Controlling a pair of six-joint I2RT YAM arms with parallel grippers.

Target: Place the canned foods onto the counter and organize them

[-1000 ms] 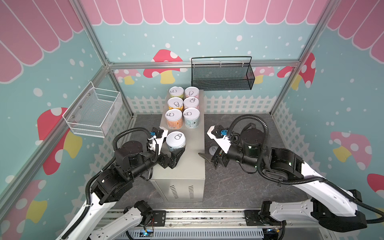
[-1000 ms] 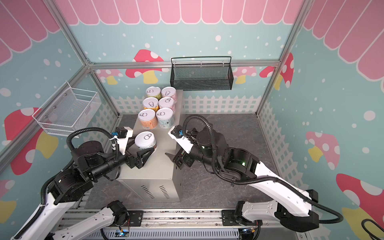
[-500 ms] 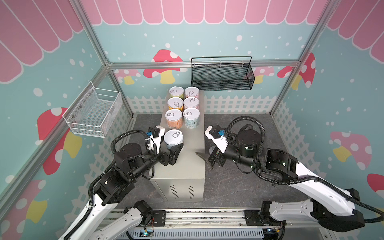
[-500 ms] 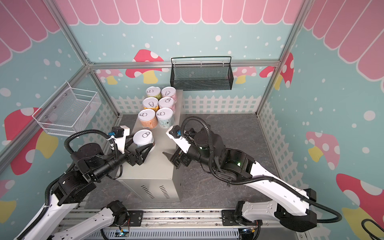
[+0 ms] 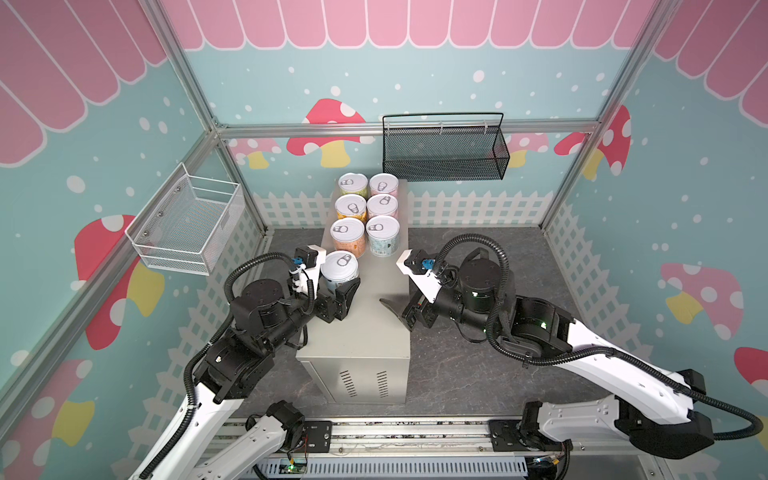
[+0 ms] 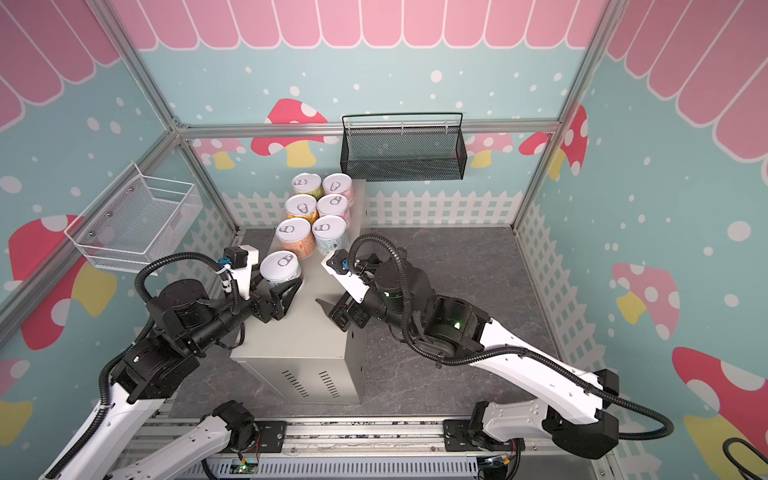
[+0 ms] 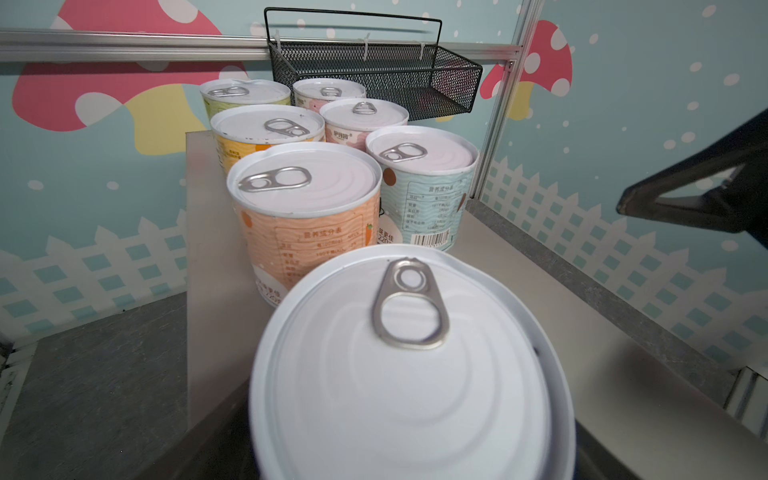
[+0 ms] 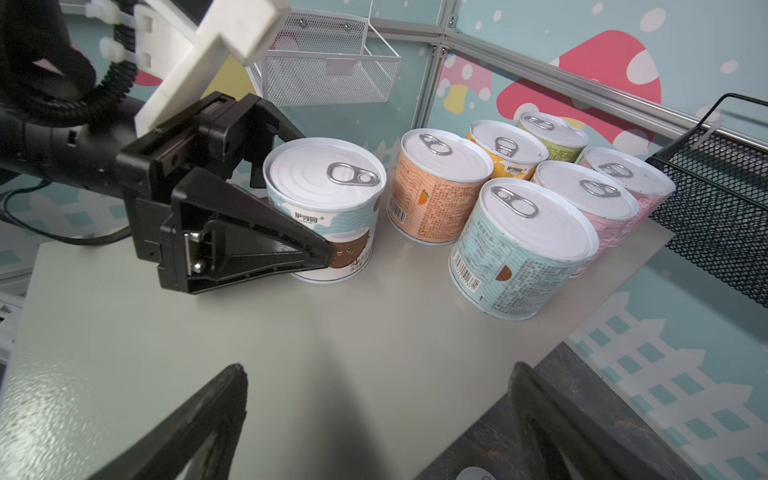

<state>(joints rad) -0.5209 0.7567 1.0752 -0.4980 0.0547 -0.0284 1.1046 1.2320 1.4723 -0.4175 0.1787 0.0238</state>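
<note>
The counter carries six canned foods in two rows at its far end, from a green can to an orange can and a light blue can. Nearer stands another light blue can, upright, between the fingers of my left gripper. One black finger lies close along its wall, and the other is hidden. Whether they press the can does not show. My right gripper is open and holds nothing, low over the counter's right edge.
A black mesh basket hangs on the back wall just beyond the can rows. A white wire basket hangs on the left wall. Dark stone floor surrounds the counter, with fence-patterned walls close by.
My left gripper has pushed in toward the rows, and the near light blue can has shifted back and left with it. The right gripper has slid a little left over the counter.
</note>
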